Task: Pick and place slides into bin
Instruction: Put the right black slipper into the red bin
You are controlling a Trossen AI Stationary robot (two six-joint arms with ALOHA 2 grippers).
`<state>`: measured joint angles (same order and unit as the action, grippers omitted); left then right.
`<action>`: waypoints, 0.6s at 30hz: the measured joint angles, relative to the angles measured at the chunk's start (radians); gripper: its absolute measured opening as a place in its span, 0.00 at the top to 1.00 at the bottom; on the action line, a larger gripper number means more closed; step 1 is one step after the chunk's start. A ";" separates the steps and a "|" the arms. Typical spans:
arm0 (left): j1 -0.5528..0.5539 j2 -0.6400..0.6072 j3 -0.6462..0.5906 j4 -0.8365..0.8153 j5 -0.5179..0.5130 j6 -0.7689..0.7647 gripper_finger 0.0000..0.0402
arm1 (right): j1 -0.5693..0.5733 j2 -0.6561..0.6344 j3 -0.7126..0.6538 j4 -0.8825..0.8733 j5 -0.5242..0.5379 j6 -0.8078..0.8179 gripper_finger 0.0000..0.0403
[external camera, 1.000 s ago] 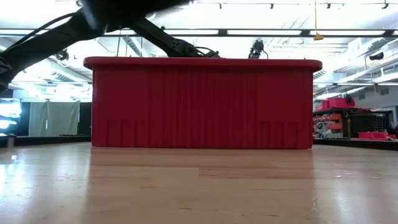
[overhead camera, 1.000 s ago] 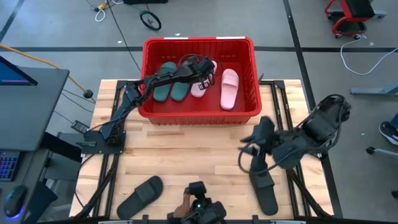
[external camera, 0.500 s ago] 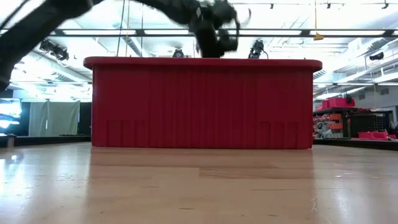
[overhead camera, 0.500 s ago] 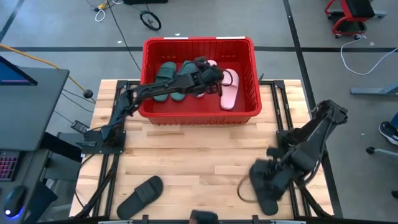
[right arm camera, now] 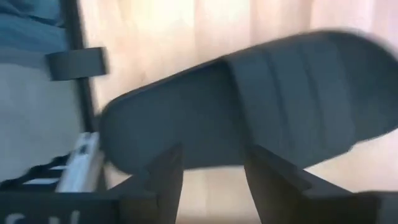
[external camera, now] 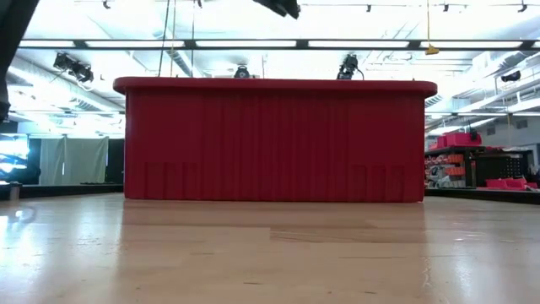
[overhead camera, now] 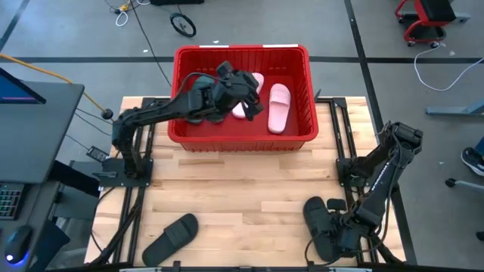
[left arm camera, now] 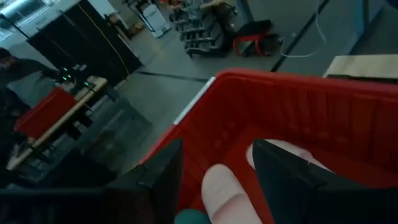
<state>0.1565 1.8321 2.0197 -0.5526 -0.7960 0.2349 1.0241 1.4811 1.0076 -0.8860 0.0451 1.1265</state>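
Note:
The red bin (overhead camera: 242, 137) stands at the table's far middle. Two pale pink slides lie in it, one clear (overhead camera: 278, 107), one partly under my left arm (overhead camera: 253, 81). The green slides are mostly hidden by that arm; a green tip shows in the left wrist view (left arm camera: 189, 217). My left gripper (overhead camera: 246, 94) is open and empty above the bin, over a pink slide (left arm camera: 221, 194). One black slide (overhead camera: 321, 224) lies near the table's right front, the other (overhead camera: 170, 236) at the left front. My right gripper (right arm camera: 211, 180) is open, low over the right black slide (right arm camera: 249, 106).
The low view shows the bin's near wall (external camera: 274, 139) and bare tabletop in front of it, with a bit of my left arm (external camera: 278, 7) at the top. Bare wood lies between the bin and the two black slides. A monitor desk stands off the table's left.
My left gripper has stayed over the bin and has risen well above the bin's rim. My right gripper has gone from mid-right toward the table's near edge and down over the right black slide. The slides have not moved.

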 joint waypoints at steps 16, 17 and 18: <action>-0.059 -0.046 0.000 -0.082 0.000 -0.172 0.54 | 0.000 -0.002 -0.095 0.015 0.134 -0.076 0.55; -0.060 -0.046 0.000 -0.082 0.000 -0.172 0.54 | 0.000 -0.002 -0.100 0.011 0.149 -0.085 0.56; -0.060 -0.046 0.000 -0.082 0.000 -0.172 0.55 | 0.000 -0.002 -0.107 0.008 0.166 -0.093 0.57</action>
<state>0.0963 1.7859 2.0193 -0.6348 -0.7956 0.0631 1.0237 1.4796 0.9007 -0.8776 0.2111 1.0337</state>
